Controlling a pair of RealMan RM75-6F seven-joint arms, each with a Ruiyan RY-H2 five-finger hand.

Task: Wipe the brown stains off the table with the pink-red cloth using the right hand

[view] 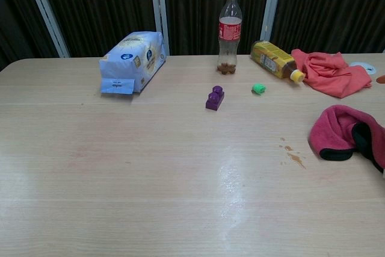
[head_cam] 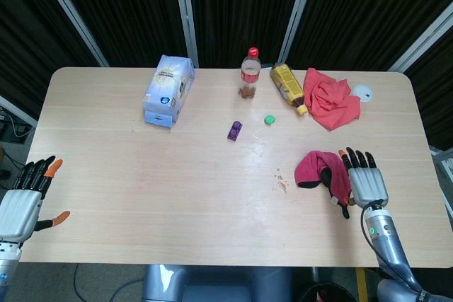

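The pink-red cloth (head_cam: pixel 317 167) lies crumpled with a black lining on the table's (head_cam: pixel 141 175) right side, also seen in the chest view (view: pixel 341 126). Small brown stains (head_cam: pixel 282 183) mark the wood just left of it (view: pixel 293 157). My right hand (head_cam: pixel 365 182) is beside the cloth's right edge, fingers spread, holding nothing; whether it touches the cloth I cannot tell. In the chest view only an orange fingertip (view: pixel 381 79) shows at the right border. My left hand (head_cam: pixel 25 199) hangs open off the table's front left corner.
Along the back stand a blue-white bag (head_cam: pixel 168 90) and a cola bottle (head_cam: pixel 250 72); a yellow bottle (head_cam: pixel 288 87) lies on its side by a coral cloth (head_cam: pixel 331 100) and a white disc (head_cam: pixel 363 92). A purple brick (head_cam: pixel 235 130) and a green cap (head_cam: pixel 270 119) sit mid-table.
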